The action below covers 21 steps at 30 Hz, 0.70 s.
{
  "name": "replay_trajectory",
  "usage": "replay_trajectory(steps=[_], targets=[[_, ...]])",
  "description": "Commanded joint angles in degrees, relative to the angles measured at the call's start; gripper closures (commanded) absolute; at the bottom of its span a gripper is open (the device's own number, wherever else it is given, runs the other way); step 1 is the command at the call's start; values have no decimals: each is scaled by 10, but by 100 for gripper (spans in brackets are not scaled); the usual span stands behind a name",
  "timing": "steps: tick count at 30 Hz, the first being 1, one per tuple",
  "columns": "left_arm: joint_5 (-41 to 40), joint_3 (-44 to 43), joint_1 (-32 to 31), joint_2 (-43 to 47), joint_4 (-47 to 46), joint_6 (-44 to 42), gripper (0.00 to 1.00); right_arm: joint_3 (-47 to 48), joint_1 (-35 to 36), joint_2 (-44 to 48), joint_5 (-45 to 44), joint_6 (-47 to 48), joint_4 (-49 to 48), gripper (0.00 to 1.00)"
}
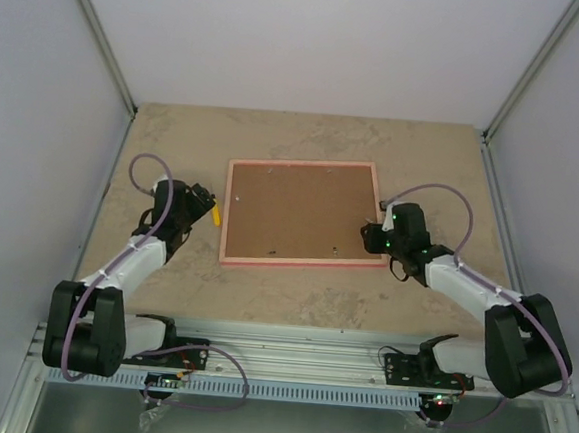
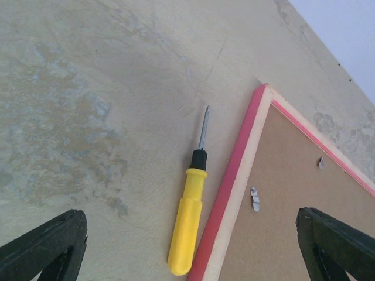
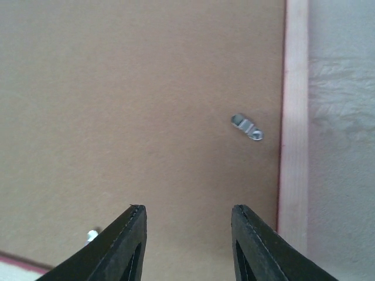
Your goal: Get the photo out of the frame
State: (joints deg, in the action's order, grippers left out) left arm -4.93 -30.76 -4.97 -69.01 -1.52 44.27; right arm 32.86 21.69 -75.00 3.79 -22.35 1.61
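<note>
The pink frame point(image 1: 296, 263) lies face down on the table, its brown backing board point(image 1: 300, 212) facing up. The photo is hidden under the board. My left gripper point(image 1: 196, 209) hovers at the frame's left edge point(image 2: 231, 187), fingers point(image 2: 58, 240) spread wide open over a yellow-handled screwdriver point(image 2: 188, 228) that lies on the table alongside the frame. My right gripper point(image 1: 373, 236) is over the board's near right corner, open, with only bare board point(image 3: 146, 105) between its fingertips point(image 3: 136, 213). The frame's right rail point(image 3: 295, 117) runs just beside it.
Small metal retaining tabs sit on the board: one point(image 3: 246, 127) near the right rail, another point(image 3: 92, 235) by my right gripper's left finger, one near the left rail, and one near the far rail. Side walls point(image 1: 37, 106) close in the beige tabletop point(image 1: 175, 137).
</note>
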Motion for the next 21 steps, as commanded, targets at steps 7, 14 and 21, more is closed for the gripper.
replay_trajectory(steps=[7,14,21], targets=[[135,34,1,44,18,-4,1,-10,80,40,-30,6,41,56],[130,62,-39,72,66,2,3,1,154,23,-43,15,37,53],[94,89,-87,51,87,9,11,27,203,15,-53,46,54,46]])
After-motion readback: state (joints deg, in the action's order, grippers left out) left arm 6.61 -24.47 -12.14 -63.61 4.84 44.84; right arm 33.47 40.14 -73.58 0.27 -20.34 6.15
